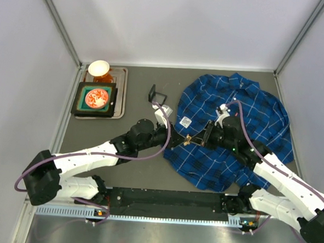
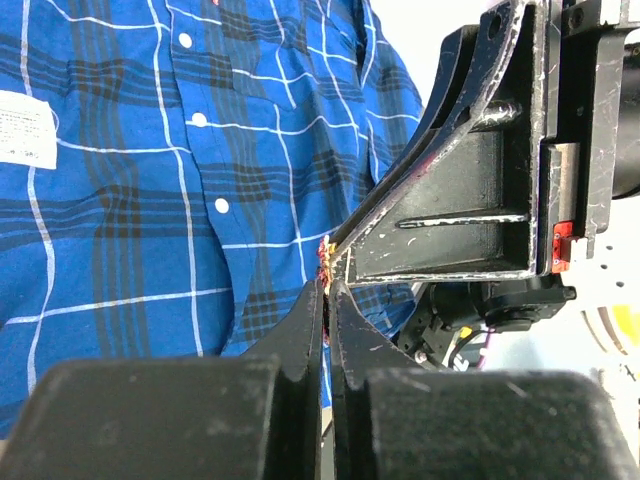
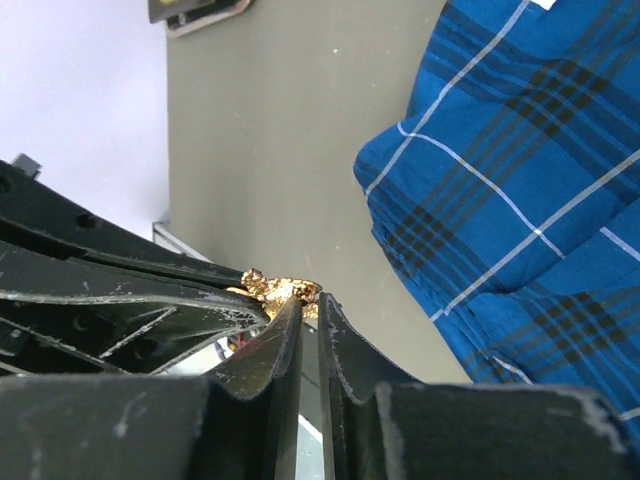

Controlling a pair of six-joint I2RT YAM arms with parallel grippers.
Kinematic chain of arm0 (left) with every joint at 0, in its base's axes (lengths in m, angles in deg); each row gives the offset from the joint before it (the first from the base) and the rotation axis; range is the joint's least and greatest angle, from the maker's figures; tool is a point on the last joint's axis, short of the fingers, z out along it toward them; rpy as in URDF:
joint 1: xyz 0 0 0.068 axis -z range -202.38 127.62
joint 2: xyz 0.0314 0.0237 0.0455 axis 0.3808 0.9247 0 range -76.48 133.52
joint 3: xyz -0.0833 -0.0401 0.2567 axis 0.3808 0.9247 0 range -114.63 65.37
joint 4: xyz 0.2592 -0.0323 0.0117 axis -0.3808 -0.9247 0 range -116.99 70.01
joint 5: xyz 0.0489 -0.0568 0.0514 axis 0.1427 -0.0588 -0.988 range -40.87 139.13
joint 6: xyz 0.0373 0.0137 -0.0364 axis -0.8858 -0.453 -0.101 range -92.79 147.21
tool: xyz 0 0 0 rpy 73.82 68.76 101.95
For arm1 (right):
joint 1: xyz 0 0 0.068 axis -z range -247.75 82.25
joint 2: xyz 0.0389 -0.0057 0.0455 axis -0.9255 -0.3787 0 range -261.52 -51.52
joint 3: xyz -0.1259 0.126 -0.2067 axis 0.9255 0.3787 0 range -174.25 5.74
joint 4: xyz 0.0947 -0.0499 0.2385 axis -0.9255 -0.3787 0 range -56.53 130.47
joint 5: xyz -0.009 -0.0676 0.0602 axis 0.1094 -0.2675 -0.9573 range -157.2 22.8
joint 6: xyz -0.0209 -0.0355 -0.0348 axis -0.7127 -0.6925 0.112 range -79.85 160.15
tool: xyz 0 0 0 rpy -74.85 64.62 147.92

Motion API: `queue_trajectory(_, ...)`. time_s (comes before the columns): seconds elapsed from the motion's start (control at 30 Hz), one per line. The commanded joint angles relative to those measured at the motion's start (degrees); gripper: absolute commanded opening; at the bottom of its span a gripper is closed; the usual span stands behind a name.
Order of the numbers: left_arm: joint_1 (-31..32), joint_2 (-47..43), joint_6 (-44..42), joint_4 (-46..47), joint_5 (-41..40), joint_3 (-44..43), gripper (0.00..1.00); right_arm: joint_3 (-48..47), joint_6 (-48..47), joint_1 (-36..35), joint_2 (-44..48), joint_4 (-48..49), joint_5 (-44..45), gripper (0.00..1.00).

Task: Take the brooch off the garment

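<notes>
Top view: the garment [image 1: 245, 113] lies crumpled on the right half of the counter [image 1: 159, 173], with a white label [image 1: 185, 122] near its left edge. My left tool [image 1: 184, 139] and right tool [image 1: 197, 138] meet tip to tip just inside that edge. The brooch [image 1: 189, 138] is only a gold speck between them, too small to read. A tray [image 1: 120, 86] sits at far left, well apart. Left wrist view: the left tool's jaws are pressed together, pinching a reddish-gold bit of the brooch at their tips. Most of it is hidden, and the right tool's finger touches it from the right. Right wrist view: brooch gold sits at the right tool's tips against bare counter, clear of the cloth. Those jaws are nearly together with a thin slit showing, and I can't tell if they grip. The left tool's fingers reach in from the left, tips at the brooch.
</notes>
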Motion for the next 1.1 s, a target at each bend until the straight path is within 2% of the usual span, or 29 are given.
queue_trajectory(0.0, 3.52, -1.06, -2.55, 2.28, 4.69, -5.25, 0.0, -4.48, -1.57, -2.14, -2.26, 0.7, 2.1, 0.08)
queue_trajectory(0.33, 4.05, 1.67, -1.24, -3.17, 11.01, -9.29, 0.0, -10.55, -9.04, -3.02, -7.71, -5.71, 1.67, 0.08)
queue_trajectory(0.5, 4.05, 1.67, 0.34, -3.08, 11.63, -7.89, 0.0, -12.75, -10.44, -3.2, -7.45, -8.08, 2.27, 0.08)
queue_trajectory(0.8, 4.05, 2.37, 5.09, -1.59, 18.57, -7.27, 0.0, -17.85, -20.89, -3.29, -10.17, -15.37, -4.39, 0.06)
queue_trajectory(1.07, 4.05, 3.86, 5.09, -1.6, 24.02, -7.45, 0.0, -22.5, -25.65, -3.2, -11.93, -24.25, -4.23, 0.01)
